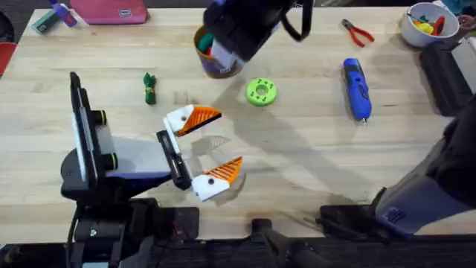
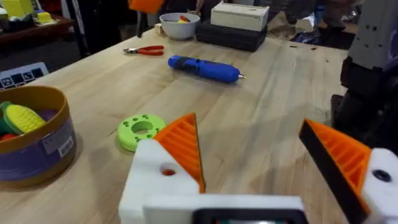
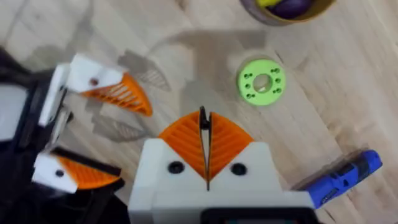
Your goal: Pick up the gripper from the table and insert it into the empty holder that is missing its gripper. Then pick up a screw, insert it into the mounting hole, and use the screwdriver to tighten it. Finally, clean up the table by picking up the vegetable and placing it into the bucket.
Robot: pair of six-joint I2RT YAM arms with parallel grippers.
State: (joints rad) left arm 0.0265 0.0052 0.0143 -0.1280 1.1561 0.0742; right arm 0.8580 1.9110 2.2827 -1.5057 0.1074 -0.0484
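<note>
The green vegetable (image 1: pixel 149 88) lies on the table left of the bucket (image 1: pixel 214 65), which holds toy food and is partly covered by my raised right arm (image 1: pixel 242 26). My right gripper (image 3: pixel 206 146) is shut, its orange pads closed on a small black screw, high above the table between the bucket (image 3: pixel 283 7) and my left gripper (image 3: pixel 118 134). My left gripper (image 1: pixel 229 138) rests low near the front, open, with an orange pad on each white block and nothing between them. The blue screwdriver (image 1: pixel 356 89) lies at the right. The once loose gripper sits in its holder on my left gripper.
A lime-green disc with holes (image 1: pixel 261 91) lies right of the bucket. Red-handled pliers (image 1: pixel 358 32) and a white bowl (image 1: pixel 425 22) sit at the back right, beside a dark box (image 2: pixel 239 28). A pink pouch (image 1: pixel 111 10) is at the back left.
</note>
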